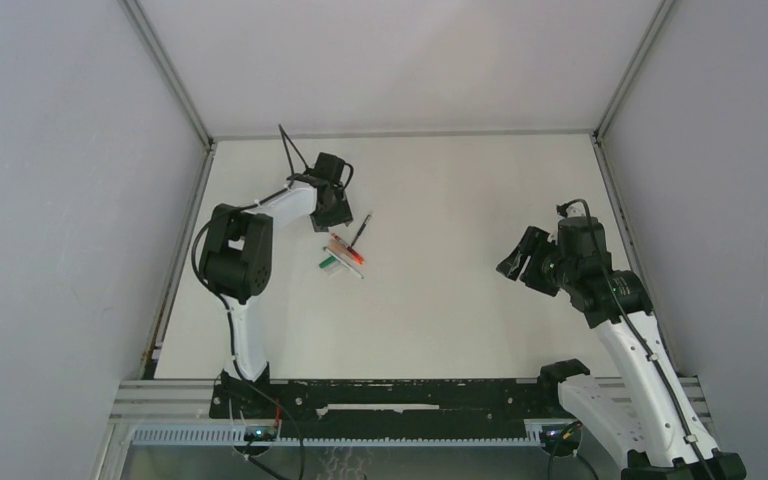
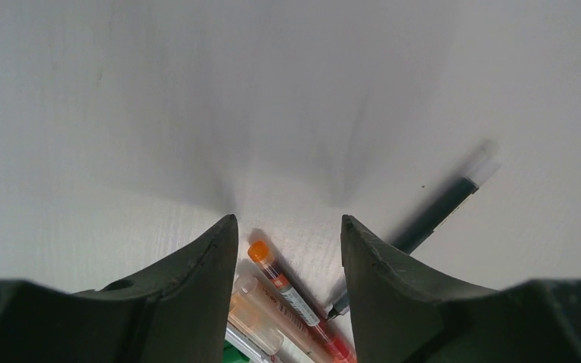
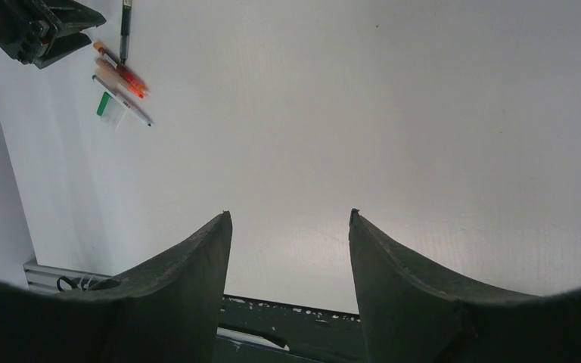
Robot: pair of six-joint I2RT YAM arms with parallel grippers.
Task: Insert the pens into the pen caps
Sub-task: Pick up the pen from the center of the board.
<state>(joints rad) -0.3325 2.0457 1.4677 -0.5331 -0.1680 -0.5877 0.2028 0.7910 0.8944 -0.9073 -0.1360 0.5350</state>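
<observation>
Step in hand, by the look of things: picking the red pen (image 2: 291, 299) out of the pile (image 1: 344, 251). To do it well: lower straight onto the pile's far end and centre the barrel between the fingers (image 2: 197, 280). Keep clear of the pale tube (image 2: 257, 321) lying tight beside the red pen and of the black pen (image 2: 431, 215) angling off the pile's far right. Then close square across the barrel, not along it, and lift without dragging the rest over the table (image 1: 440, 300). Left claw (image 2: 287, 227): moderately open, hovering just over the pile's far end, astride the red pen's orange tip, holding nothing. Right claw (image 3: 287, 219): wide, empty, raised, well to the right of the pile. Caps: possibly the green piece (image 1: 329, 263) at the pile's near-left edge, though too small there to say for sure.
</observation>
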